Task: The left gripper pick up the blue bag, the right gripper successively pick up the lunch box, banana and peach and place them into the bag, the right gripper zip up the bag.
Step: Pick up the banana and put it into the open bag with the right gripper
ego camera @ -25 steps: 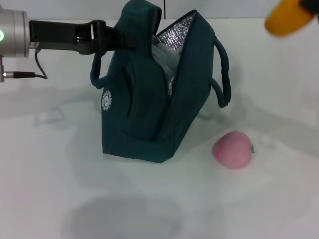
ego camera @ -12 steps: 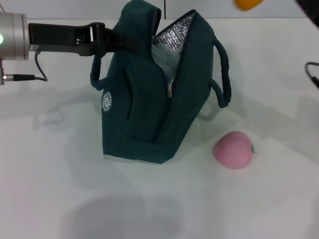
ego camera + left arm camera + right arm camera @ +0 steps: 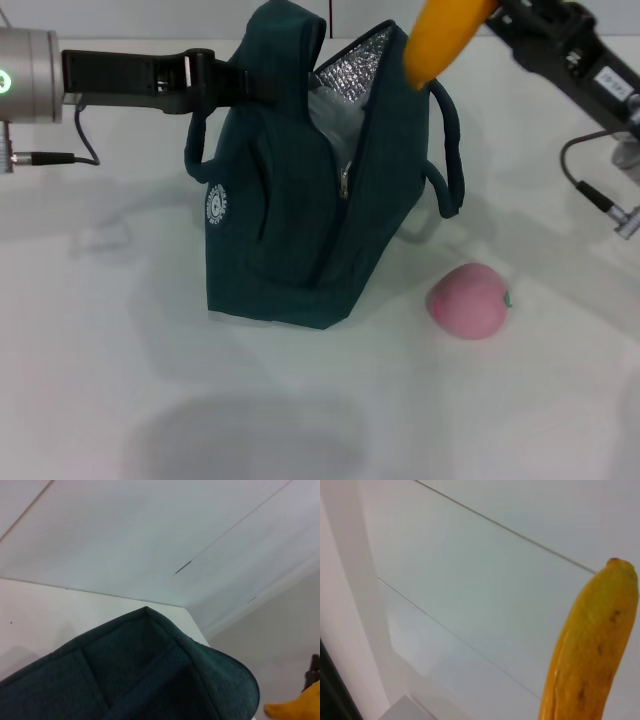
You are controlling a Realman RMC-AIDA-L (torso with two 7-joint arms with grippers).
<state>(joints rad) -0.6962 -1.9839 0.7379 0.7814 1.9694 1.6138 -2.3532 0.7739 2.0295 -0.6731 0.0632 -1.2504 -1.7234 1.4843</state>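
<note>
A dark teal fabric bag (image 3: 300,200) stands open on the white counter (image 3: 100,350), silver foil lining showing, a clear box (image 3: 330,115) inside. My left hand (image 3: 235,82) grips its near top edge. My right hand (image 3: 500,10) holds a yellow-orange banana (image 3: 440,40), tilted tip-down just right of the opening. A round pink peach (image 3: 468,300) lies beside the bag.

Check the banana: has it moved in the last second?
Yes. In the head view the banana has swung leftward from the upper right corner and now hangs just right of the blue bag's open mouth.
</note>
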